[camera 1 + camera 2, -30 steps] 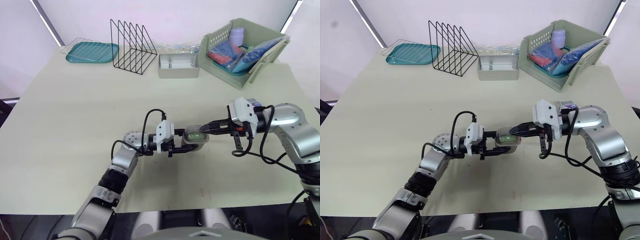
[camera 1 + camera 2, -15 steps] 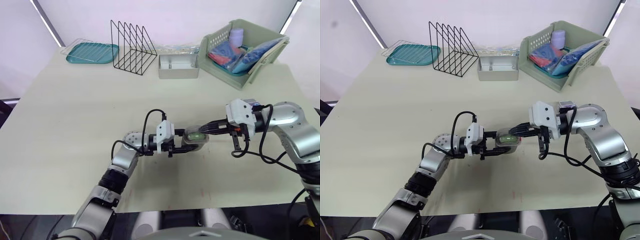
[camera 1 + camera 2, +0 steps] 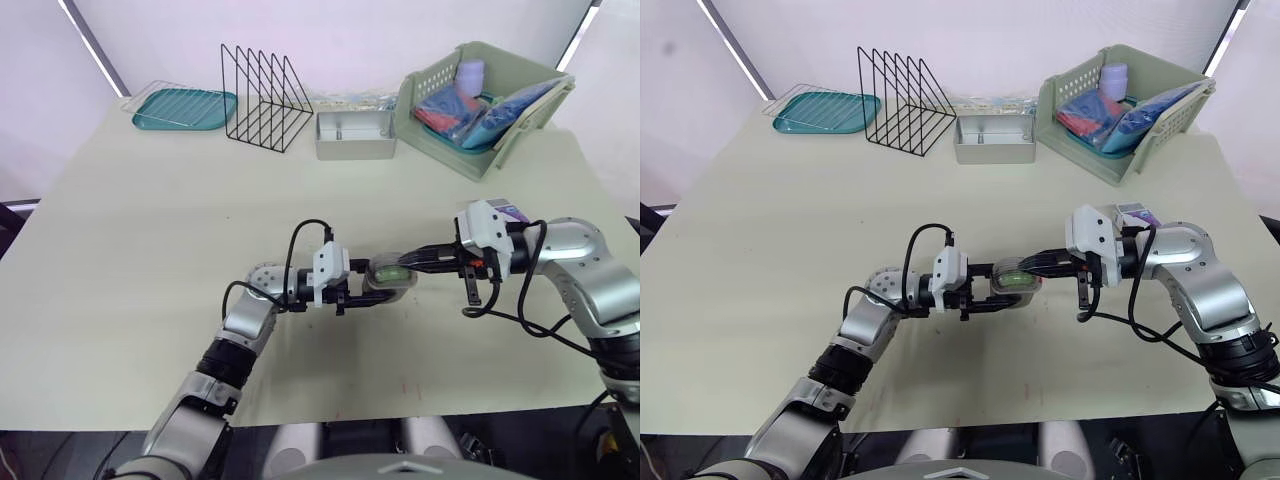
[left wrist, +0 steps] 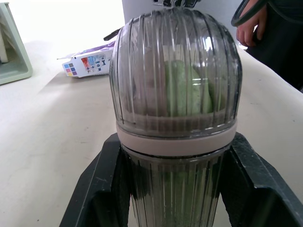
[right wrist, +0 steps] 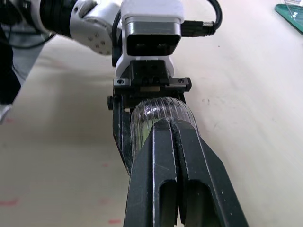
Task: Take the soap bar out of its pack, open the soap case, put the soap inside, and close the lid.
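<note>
Left gripper (image 3: pixel 362 296) — fingers pinching the soap case (image 3: pixel 390 274) from both sides, at the middle of the table (image 3: pixel 150 260). The case's clear ribbed lid is down on the base, and the green soap bar (image 4: pixel 187 87) shows through it. Right gripper (image 3: pixel 407 262) — fingers pressed together, holding nothing, tips on top of the lid. The soap pack (image 4: pixel 90 64) lies on the table by the right arm, well apart from the case.
</note>
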Robot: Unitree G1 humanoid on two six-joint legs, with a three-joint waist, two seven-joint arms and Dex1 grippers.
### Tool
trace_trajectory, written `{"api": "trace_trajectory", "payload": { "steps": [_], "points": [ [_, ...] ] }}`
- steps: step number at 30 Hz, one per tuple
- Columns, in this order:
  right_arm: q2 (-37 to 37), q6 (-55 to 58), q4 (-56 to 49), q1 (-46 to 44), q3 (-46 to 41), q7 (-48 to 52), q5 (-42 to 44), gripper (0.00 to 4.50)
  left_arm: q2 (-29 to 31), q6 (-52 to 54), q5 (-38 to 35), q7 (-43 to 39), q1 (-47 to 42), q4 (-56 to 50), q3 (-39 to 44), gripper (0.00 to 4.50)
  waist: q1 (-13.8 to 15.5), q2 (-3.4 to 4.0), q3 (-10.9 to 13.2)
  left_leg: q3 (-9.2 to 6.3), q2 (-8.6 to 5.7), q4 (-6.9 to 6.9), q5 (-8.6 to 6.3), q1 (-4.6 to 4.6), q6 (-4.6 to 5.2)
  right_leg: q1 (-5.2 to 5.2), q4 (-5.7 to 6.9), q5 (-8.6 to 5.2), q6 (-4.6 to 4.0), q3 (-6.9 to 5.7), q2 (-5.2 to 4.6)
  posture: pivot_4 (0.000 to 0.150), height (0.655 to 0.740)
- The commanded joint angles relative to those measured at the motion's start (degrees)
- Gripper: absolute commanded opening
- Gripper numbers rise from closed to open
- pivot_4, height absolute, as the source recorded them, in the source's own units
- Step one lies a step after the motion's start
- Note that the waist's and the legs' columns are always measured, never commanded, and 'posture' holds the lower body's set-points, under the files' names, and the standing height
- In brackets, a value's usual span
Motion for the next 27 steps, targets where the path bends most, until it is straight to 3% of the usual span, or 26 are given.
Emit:
{"api": "trace_trajectory", "payload": {
  "steps": [1, 7, 8, 12, 14, 18, 27],
  "points": [
    [0.25, 2.42, 0.10, 0.39, -0.72, -0.52, 1.54, 0.03, 0.82, 0.30, 0.82, 0.56, 0.69, -0.13, 0.47, 1.89, 0.00, 0.00, 0.01, 0.00, 0.00, 0.00, 0.00, 0.00, 0.00, -0.01, 0.00, 0.00, 0.00, 0.00, 0.00, 0.150, 0.7400],
    [0.63, -1.89, 2.42, 0.00, -2.31, 0.90, 2.11, 0.03, 1.06, 0.16, 0.82, 0.33, 0.63, 0.06, 0.55, 1.89, 0.00, 0.00, 0.02, 0.01, 0.00, -0.01, 0.00, -0.03, 0.00, -0.02, -0.02, 0.00, 0.00, 0.00, 0.00, 0.150, 0.7400],
    [0.55, -1.85, 2.71, 0.04, -3.11, 1.53, 3.24, 0.27, 1.09, 0.14, 0.83, 0.31, 0.63, 0.08, 0.55, 1.89, 0.00, 0.00, 0.03, 0.01, 0.00, -0.01, 0.00, -0.03, 0.00, -0.02, -0.02, 0.00, 0.00, -0.01, 0.00, 0.150, 0.7400],
    [0.41, -5.35, 4.88, 0.99, -5.18, 4.14, 4.23, 1.64, 1.26, -0.02, 0.84, 0.18, 0.59, 0.28, 0.65, 1.89, 0.00, 0.00, 0.05, 0.01, -0.01, -0.02, 0.00, -0.05, 0.00, -0.03, -0.03, 0.00, 0.00, -0.01, 0.00, 0.150, 0.7400],
    [0.12, -7.49, 6.04, 2.26, -5.90, 5.95, 4.22, 2.72, 1.23, -0.05, 0.85, 0.22, 0.68, 0.19, 0.63, 1.89, 0.01, -0.01, 0.06, 0.00, -0.01, -0.03, 0.00, -0.06, 0.00, -0.03, -0.04, 0.00, 0.00, -0.01, 0.00, 0.150, 0.7400],
    [0.69, -9.86, 6.61, 4.10, -6.31, 7.81, 4.67, 4.42, 1.35, -0.28, 0.89, 0.21, 0.71, 0.22, 0.70, 1.89, -0.14, 0.00, 0.07, 0.03, 0.00, -0.05, 0.00, -0.05, 0.00, -0.03, -0.04, 0.00, 0.00, 0.00, 0.00, 0.150, 0.7400],
    [1.51, -15.48, 9.75, 6.24, -6.48, 11.12, 4.62, 4.42, 1.22, 1.39, -0.48, 0.82, 1.10, -1.04, 1.48, 1.89, -0.16, 0.01, 0.08, 0.02, 0.01, -0.06, 0.00, -0.05, 0.00, -0.04, -0.06, 0.00, 0.00, 0.00, 0.02, 0.150, 0.7400]
  ]
}}
